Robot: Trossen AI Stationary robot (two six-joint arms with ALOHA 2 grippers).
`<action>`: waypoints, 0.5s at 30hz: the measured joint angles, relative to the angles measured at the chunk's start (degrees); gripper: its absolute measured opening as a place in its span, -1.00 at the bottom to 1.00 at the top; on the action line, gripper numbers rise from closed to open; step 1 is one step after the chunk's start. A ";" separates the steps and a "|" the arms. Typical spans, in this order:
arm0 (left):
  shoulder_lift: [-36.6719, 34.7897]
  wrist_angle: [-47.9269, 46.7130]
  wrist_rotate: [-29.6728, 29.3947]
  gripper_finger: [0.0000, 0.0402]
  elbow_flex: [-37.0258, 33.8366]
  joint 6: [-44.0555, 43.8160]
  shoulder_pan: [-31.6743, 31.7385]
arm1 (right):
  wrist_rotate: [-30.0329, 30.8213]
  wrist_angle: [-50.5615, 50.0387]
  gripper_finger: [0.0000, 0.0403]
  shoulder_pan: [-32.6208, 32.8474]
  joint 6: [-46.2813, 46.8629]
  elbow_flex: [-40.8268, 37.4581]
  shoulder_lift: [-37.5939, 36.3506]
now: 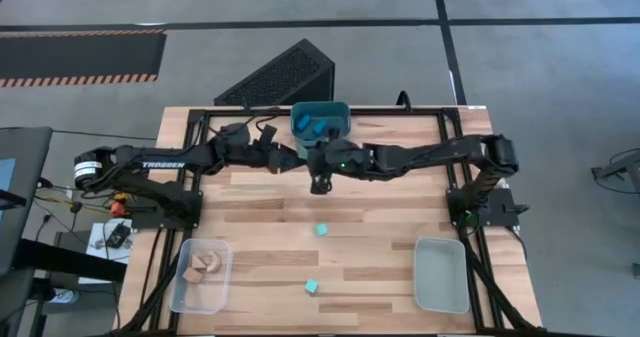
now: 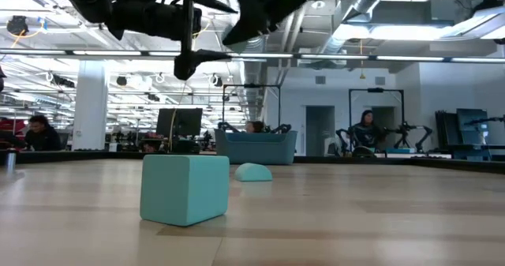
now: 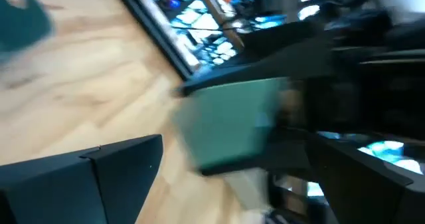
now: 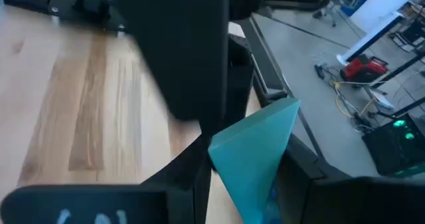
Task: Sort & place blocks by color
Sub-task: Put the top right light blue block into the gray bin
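My right gripper [image 1: 318,185] hangs above the table just near of the teal bin [image 1: 320,122] and is shut on a light teal wedge block [image 4: 255,151]. My left gripper [image 1: 281,153] is open beside that bin, to its left; a blurred greenish shape fills its wrist view ahead of the fingers. Blue blocks [image 1: 318,128] lie in the teal bin. A light teal rounded block [image 1: 321,230] and a light teal cube [image 1: 312,287] rest on the table; in the low view they show as the cube [image 2: 185,189] and the rounded block [image 2: 252,172]. Tan blocks [image 1: 203,265] lie in the left clear bin. My right gripper pinches the light teal wedge between its two fingers, one on each flat side. The wedge's broad, flat end [image 4: 282,114] sticks out past the fingers. The wedge is lifted clear of the table.
The clear bin [image 1: 178,295] with the tan blocks sits at the near left. A clear bin [image 1: 441,274] with nothing in it sits at the near right. Black frame rails run along the table's left and right edges. Bare wood lies between the two teal blocks and the bins.
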 joint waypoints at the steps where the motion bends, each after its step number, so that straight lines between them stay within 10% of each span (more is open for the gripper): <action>1: 0.00 -1.12 -1.20 0.78 0.17 0.43 0.01 | 0.31 0.00 -0.34 0.18 -0.10 1.52 0.86; 8: 0.01 -3.65 -4.38 0.64 0.44 1.79 1.54 | 3.20 -4.49 -0.34 1.94 0.04 6.65 3.52; 15: -0.13 -3.82 -0.55 -0.06 0.63 4.36 1.81 | 7.14 -4.91 -0.34 3.64 0.55 6.66 3.65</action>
